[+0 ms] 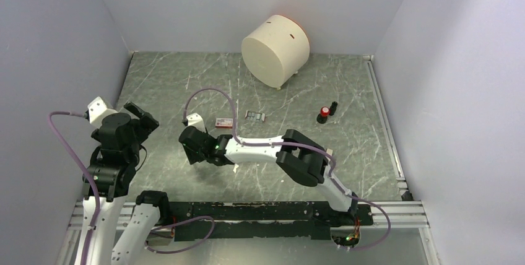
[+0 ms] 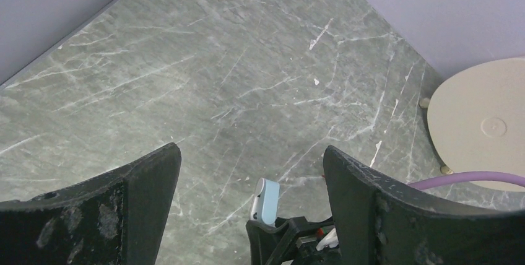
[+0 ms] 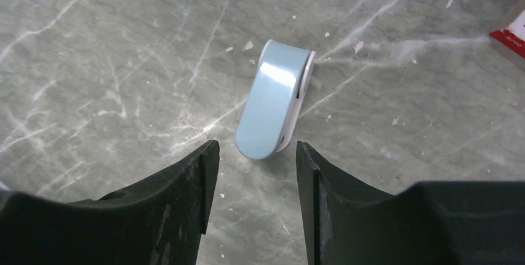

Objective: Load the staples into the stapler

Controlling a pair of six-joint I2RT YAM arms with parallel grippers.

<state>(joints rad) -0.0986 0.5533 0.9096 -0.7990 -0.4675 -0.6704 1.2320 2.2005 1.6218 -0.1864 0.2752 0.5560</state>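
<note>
From high behind the arm bases we are looking down over the whole table. At the left gripper we are looking down across it from well above and seeing, at the right edge, the cream drum, which the top view is also showing. At the right gripper we are peering closely down at the stapler, which the left wrist view is catching too.

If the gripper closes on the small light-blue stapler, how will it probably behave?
The stapler has a glossy, rounded shell, so a grip may slip on it. It looks small and plastic, probably light, so a push could slide it across the smooth table. It lies low and flat, so tipping seems unlikely.
</note>
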